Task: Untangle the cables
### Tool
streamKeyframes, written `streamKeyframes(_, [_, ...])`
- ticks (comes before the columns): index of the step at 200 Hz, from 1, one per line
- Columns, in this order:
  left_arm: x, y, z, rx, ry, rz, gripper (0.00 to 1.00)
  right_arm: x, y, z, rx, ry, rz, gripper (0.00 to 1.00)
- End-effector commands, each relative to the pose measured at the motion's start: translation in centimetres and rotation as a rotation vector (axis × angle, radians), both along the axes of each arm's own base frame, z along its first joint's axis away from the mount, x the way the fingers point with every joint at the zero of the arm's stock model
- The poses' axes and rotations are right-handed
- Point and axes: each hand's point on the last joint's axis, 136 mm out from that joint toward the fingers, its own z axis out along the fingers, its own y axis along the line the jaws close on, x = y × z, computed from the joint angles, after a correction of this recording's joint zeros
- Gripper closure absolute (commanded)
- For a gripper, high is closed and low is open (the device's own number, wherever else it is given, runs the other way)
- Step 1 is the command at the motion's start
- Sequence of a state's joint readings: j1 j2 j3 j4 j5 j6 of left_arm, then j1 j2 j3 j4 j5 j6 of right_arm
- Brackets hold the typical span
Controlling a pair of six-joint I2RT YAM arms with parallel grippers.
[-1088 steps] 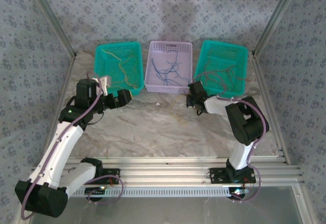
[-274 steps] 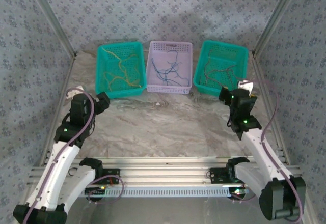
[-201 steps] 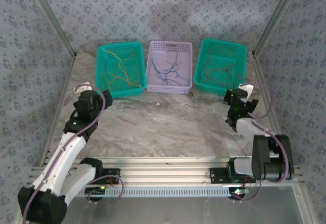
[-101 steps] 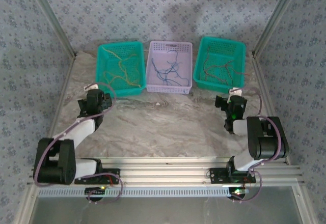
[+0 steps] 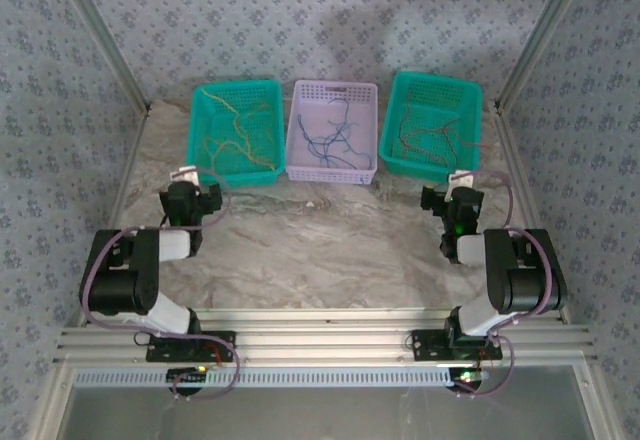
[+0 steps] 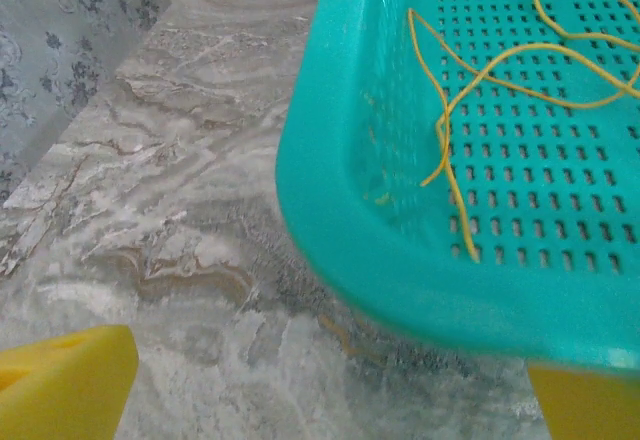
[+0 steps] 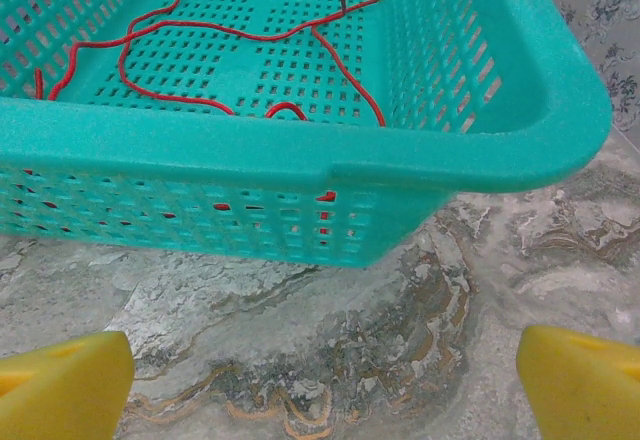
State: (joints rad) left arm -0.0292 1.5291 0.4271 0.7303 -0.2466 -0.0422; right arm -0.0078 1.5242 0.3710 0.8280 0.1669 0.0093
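The cables lie sorted in three baskets at the back. Yellow wires (image 5: pixel 235 140) (image 6: pixel 452 150) are in the left teal basket (image 5: pixel 200 165) (image 6: pixel 340 160). Blue wires (image 5: pixel 333 142) are in the lilac basket (image 5: pixel 300 165). Red wires (image 5: pixel 428 138) (image 7: pixel 230 30) are in the right teal basket (image 5: pixel 478 110) (image 7: pixel 520 130). My left gripper (image 5: pixel 205 200) (image 6: pixel 325 400) hovers open over the marble in front of the left basket's near corner, holding nothing. My right gripper (image 5: pixel 437 203) (image 7: pixel 325 380) is open before the right basket's near wall, with bare table between its yellow fingertips (image 7: pixel 60 385).
Both arms are folded back, elbows low near the table's front rail (image 5: pixel 320 325). Metal frame posts (image 5: pixel 110 60) and patterned fabric walls enclose the sides and back. The marble table (image 5: pixel 320 240) stretches between the two grippers.
Over the earlier frames both arms drew back from the baskets and folded down. In the last half second the left arm folded lower; the right arm stayed put.
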Motion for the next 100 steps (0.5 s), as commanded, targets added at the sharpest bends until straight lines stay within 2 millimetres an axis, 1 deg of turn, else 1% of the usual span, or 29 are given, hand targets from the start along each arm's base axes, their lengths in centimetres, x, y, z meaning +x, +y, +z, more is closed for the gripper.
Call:
streamKeyframes(1, [0.37,-0.49,1.0,-0.006,-0.08,-0.029,0.0,0.25,0.1,0.58,-0.011,-0.023,0.011,0.0])
streamKeyframes(5, [0.46,-0.49,1.35,0.004,-0.115,-0.027,0.0,0.21,0.1,0.51,-0.011,-0.021,0.011,0.0])
streamKeyframes(10, [0.43,-0.49,1.56,0.011,-0.116,-0.018,0.0,0.25,0.12,0.58,-0.01,-0.023,0.012,0.0])
streamKeyframes(18, [0.22,-0.36,1.05,-0.001,-0.07,-0.012,0.0,0.21,0.07,0.51,-0.01,-0.021,0.011,0.0])
streamKeyframes(28, [0.24,0.07,1.41,0.001,-0.107,0.008,0.0,0.22,0.1,0.51,-0.008,-0.021,0.012,0.0])
streamKeyframes(34, [0.1,0.28,1.4,-0.002,-0.096,0.022,0.0,0.23,0.1,0.52,-0.008,-0.021,0.012,0.0])
streamKeyframes(100, [0.14,0.32,1.28,-0.014,-0.093,0.015,0.0,0.23,0.06,0.52,-0.007,-0.021,0.011,0.0])
